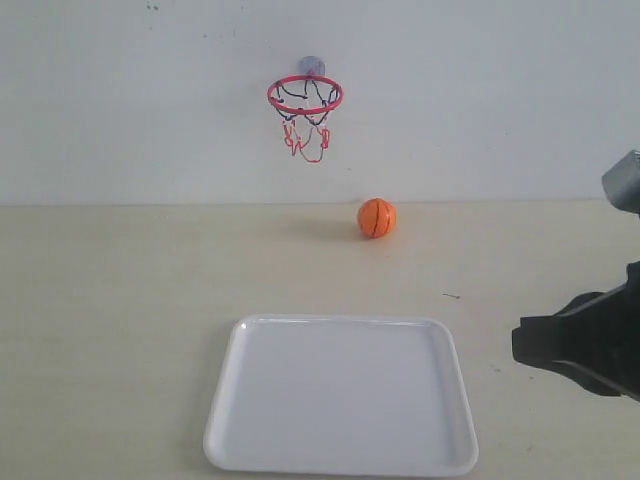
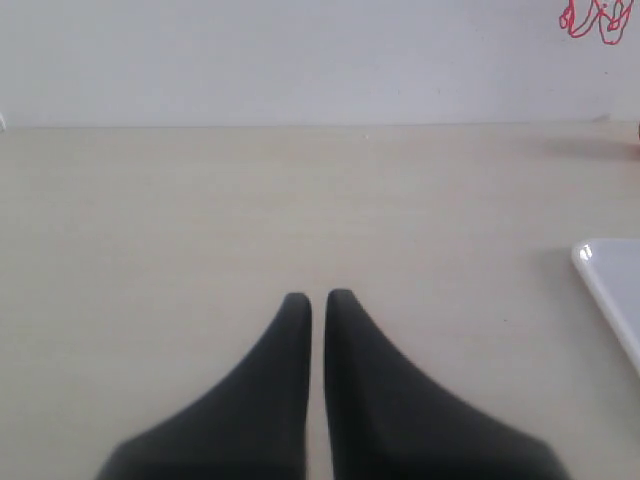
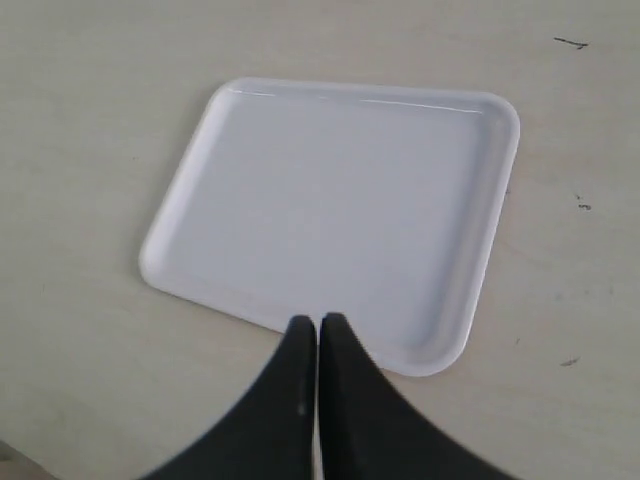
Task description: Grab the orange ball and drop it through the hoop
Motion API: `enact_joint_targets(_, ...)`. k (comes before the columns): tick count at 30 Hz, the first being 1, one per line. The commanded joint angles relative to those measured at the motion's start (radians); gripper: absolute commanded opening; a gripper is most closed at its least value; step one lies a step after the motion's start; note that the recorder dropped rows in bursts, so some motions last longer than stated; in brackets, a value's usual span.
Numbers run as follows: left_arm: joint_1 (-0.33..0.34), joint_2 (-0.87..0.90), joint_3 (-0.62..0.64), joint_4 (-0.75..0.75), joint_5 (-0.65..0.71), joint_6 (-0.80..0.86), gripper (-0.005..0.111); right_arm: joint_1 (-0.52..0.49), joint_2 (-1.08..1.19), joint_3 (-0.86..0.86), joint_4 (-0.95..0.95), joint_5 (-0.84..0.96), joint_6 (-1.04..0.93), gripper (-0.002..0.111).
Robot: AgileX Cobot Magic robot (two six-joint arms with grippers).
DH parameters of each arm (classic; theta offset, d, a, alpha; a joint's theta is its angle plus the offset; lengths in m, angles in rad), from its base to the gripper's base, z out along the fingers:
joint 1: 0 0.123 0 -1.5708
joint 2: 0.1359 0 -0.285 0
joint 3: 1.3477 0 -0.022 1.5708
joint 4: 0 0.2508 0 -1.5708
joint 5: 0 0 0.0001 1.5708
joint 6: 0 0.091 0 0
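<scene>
The orange ball [image 1: 377, 217] rests on the table near the back wall, a little right of centre. Above and to its left the hoop [image 1: 305, 95] hangs on the wall by its suction cup, red ring level, net dangling; only a scrap of the net [image 2: 592, 20] shows in the left wrist view. My right gripper [image 3: 318, 322] is shut and empty, hovering by one edge of the white tray; its dark body [image 1: 585, 340] shows at the right edge of the exterior view. Over bare table, my left gripper [image 2: 318, 298] is shut with nothing in it, out of the exterior view.
A white tray [image 1: 225, 400] lies empty at the front centre of the table; I see it whole in the right wrist view [image 3: 180, 210] and one corner [image 2: 600, 265] in the left wrist view. A small dark mark [image 1: 452, 296] sits right of the tray.
</scene>
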Motion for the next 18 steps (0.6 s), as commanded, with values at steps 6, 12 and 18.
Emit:
enact_joint_targets(6,-0.009,-0.002,0.003,-0.007,0.0,-0.002,0.004,0.012,-0.013,0.0,0.011,-0.004,-0.003,0.0)
enact_joint_targets(12,-0.009,-0.002,0.003,-0.007,0.0,-0.002,0.004,0.009,-0.038,0.0,-0.001,-0.013,-0.012,0.0)
enact_joint_targets(18,-0.009,-0.002,0.003,-0.007,0.0,-0.002,0.004,0.009,-0.199,0.062,0.004,-0.092,-0.022,0.0)
